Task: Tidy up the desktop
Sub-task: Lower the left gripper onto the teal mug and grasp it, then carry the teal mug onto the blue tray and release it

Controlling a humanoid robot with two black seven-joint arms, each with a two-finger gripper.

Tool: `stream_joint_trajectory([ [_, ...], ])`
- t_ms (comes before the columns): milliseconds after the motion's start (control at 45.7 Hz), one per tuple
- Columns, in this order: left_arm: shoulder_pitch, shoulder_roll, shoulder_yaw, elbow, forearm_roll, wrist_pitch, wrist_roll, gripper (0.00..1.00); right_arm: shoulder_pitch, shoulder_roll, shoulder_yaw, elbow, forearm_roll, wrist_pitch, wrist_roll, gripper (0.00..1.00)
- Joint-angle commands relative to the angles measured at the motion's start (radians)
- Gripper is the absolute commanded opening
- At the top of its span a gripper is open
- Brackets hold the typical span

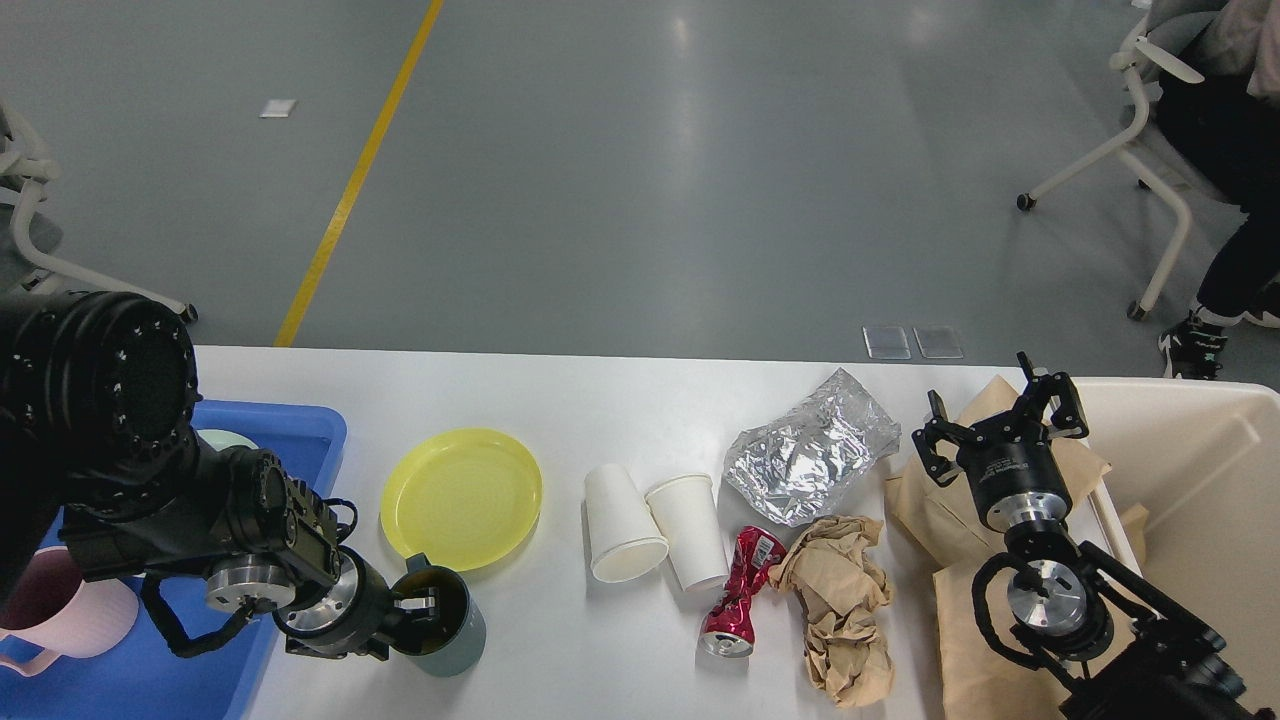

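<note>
Worktop, the smooth white rectangular tabletop (600, 400), carries the dark green round mug (445, 625) near its front left, where my left claw (418, 604) is clamped on the rim. My right claw (1000, 425) hangs spread, holding nothing, above flat brown paper bags (1000, 560) beside the cream plastic bin (1200, 480). Left, the blue plastic tray (300, 440) holds a pink mug (60, 620).

We see a smooth white desktop (600, 400), glossy yellow plastic plate (462, 497), crinkled shiny foil bag (810, 458), matt white paper cups (655, 525), crushed red metal can (740, 592), and rough crumpled brown paper (840, 610).
</note>
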Motion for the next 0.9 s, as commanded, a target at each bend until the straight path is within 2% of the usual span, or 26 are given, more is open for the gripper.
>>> stream_joint_trajectory([
  [0,0.003,0.000,0.001,0.004,-0.002,0.008,0.003,0.00,0.000,0.000,0.000,0.000,0.000,0.000,0.000,1.00],
  [109,0.003,0.000,0.001,0.004,0.000,0.026,0.003,0.00,0.000,0.000,0.000,0.000,0.000,0.000,0.000,1.00],
  [350,-0.028,0.014,0.007,-0.017,0.003,0.011,0.007,0.00,0.000,0.000,0.000,0.000,0.000,0.000,0.000,1.00],
  [525,-0.194,0.053,0.023,-0.154,0.004,-0.040,0.065,0.00,0.000,0.000,0.000,-0.001,0.000,0.000,0.000,1.00],
  [678,-0.431,0.069,0.047,-0.284,0.013,-0.165,0.121,0.00,0.000,0.000,0.000,-0.003,0.000,0.000,0.000,1.00],
  [875,-0.787,0.067,0.087,-0.376,0.023,-0.420,0.127,0.00,0.002,0.000,0.000,-0.003,0.000,0.000,0.000,1.00],
])
